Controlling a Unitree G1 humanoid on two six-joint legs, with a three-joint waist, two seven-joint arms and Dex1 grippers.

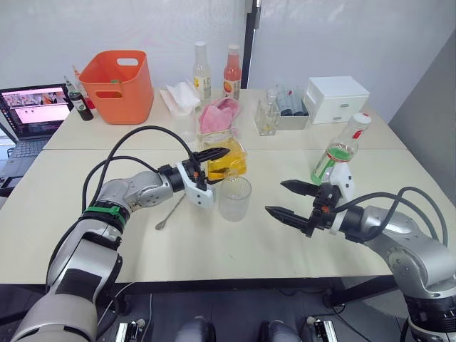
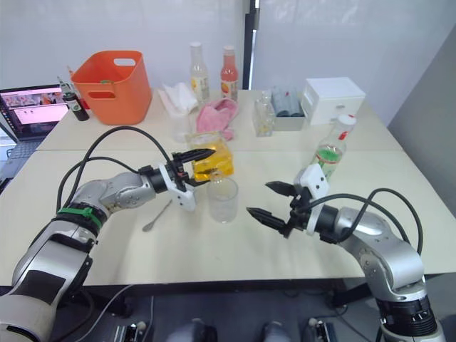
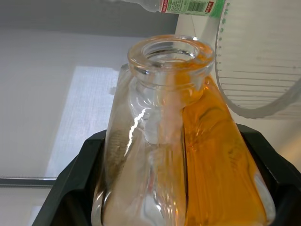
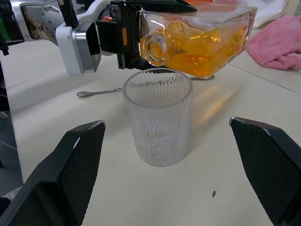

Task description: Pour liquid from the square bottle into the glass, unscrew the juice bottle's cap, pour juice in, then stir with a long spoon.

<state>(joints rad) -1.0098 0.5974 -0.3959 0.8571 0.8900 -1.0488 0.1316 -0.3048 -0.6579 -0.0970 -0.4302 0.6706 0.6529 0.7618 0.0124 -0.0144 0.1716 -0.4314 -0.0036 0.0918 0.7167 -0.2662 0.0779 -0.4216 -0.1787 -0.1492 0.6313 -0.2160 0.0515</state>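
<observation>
- My left hand [image 1: 212, 158]: clamped on the square bottle [image 1: 226, 160], one finger [image 1: 214, 153] across its top side; the bottle is tipped onto its side, clear of the bench [image 1: 64, 192], orange-yellow liquid pooled along its lower side.
- The square bottle's open neck points toward me and sits just above the rim of the glass [image 1: 234, 198]; in the right wrist view the mouth [image 4: 154, 48] hangs at the glass's far edge.
- The glass: upright on the bench, ribbed walls, directly below and in front of my left hand, between both hands.
- My right hand [image 1: 291, 200]: spread wide, holding nothing, fingers aimed at the glass and well apart from it.
- The juice bottle [image 1: 340, 150]: standing just beyond my right hand, white cap [image 1: 362, 119] on.
- The long spoon [image 1: 169, 211]: flat on the bench beneath my left wrist, beside the glass.
</observation>
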